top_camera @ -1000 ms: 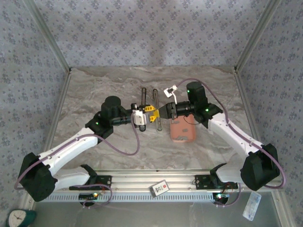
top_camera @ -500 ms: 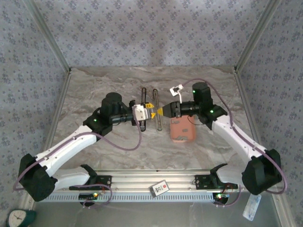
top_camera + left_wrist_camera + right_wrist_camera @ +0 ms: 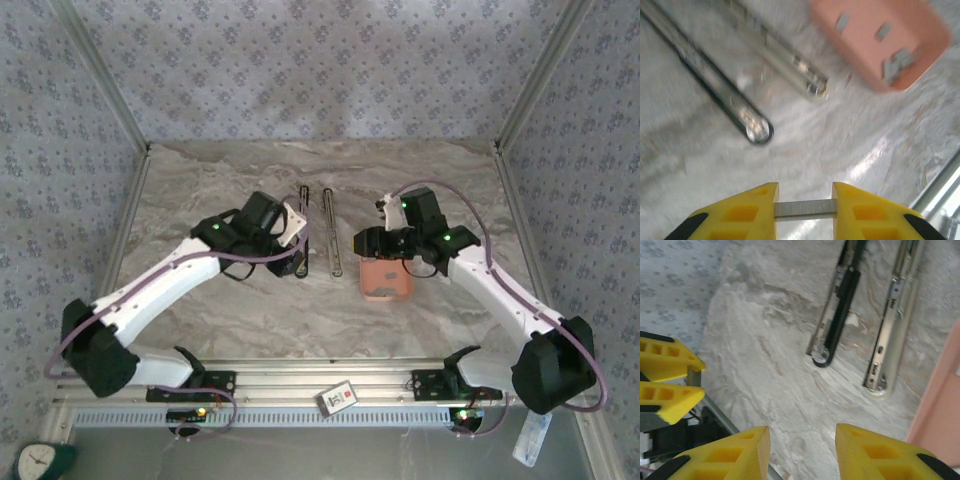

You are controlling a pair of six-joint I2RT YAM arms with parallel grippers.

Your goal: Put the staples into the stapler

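Pinching one staple strip [image 3: 805, 208], left gripper [image 3: 805, 201] faces two stapler rails [image 3: 715, 89] [image 3: 785, 61].

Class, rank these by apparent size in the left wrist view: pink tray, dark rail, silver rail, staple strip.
1. pink tray
2. dark rail and silver rail: too alike, both cut by the frame edge
3. staple strip, smallest though nearest the camera

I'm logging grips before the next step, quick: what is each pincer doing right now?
Left pincer: closed on the strip of staples.
Right pincer: open, holding nothing.
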